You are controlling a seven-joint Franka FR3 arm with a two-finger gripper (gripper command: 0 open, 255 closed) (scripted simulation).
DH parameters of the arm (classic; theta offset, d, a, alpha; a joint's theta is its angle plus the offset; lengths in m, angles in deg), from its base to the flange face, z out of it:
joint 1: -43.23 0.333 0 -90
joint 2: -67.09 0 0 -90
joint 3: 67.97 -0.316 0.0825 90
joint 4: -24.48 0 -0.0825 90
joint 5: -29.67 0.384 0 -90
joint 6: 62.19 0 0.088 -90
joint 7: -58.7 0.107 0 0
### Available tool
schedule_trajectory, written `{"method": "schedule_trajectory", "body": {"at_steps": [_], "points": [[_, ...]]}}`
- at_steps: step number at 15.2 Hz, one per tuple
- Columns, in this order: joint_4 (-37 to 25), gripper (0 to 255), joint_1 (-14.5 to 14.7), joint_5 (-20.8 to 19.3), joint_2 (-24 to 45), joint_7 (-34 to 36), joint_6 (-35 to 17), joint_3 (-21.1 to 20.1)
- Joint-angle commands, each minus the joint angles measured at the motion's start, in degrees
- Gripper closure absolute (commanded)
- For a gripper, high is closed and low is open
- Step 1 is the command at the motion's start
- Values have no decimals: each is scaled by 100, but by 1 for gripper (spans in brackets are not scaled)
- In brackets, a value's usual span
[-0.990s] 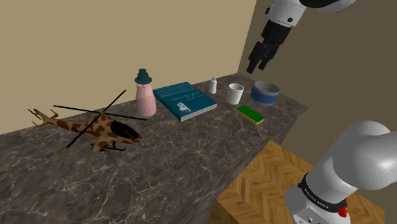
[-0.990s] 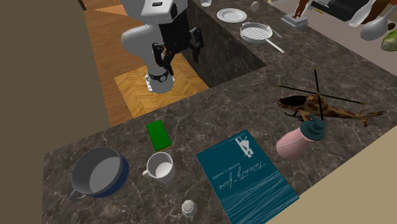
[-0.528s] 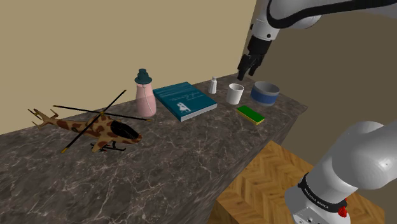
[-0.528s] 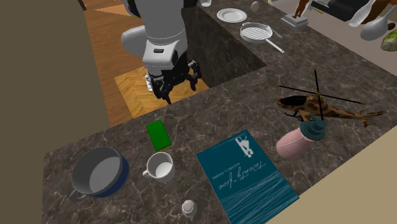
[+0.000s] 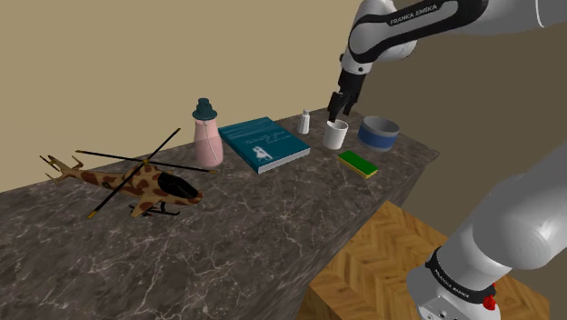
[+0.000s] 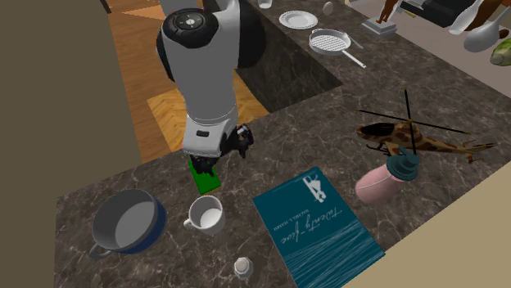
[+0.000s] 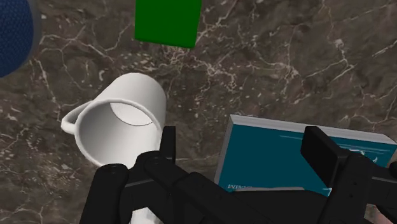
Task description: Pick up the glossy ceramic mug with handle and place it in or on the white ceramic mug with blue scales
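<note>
A small white mug [image 5: 336, 134] with a handle stands upright on the dark marble counter [image 5: 273, 218], also seen at mug [image 6: 205, 216] and mug [image 7: 121, 121]. Beside it sits a wide blue mug [image 5: 378, 133] with a pale inside [image 6: 124, 223], its blue wall [image 7: 13, 32] at the frame's corner. My gripper [image 5: 338, 109] hangs just above the white mug, open. In the wrist view the gripper [image 7: 245, 149] has its fingers apart; the white mug lies beside one finger [image 7: 168, 143], not between them. From the second exterior view the gripper [image 6: 219, 157] hovers over the green block.
A green block [image 5: 358, 163] lies near the counter's edge. A teal book [image 5: 263, 143], a small white shaker [image 5: 304, 121], a pink bottle with a teal cap [image 5: 206, 135] and a toy helicopter [image 5: 136, 182] stand along the counter. A wall runs behind; wood floor lies below the edge.
The arm has swung down and toward the wall, bringing the gripper from high above the blue mug to just over the white mug. The fingers stayed apart. Nothing on the counter moved.
</note>
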Motion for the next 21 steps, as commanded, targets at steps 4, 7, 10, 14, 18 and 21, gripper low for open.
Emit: {"method": "schedule_trajectory", "body": {"at_steps": [4,7,10,14,18,21], "points": [[-547,0,-120,-45,1031,-334,-328,166],[-978,0,-198,-41,1679,-511,-455,235],[-916,0,-208,-28,1766,-524,-600,235],[-787,0,-221,1,1923,-546,-884,235],[-742,0,-227,15,1989,-555,-995,234],[-742,0,-227,15,1989,-555,-995,234]]}}
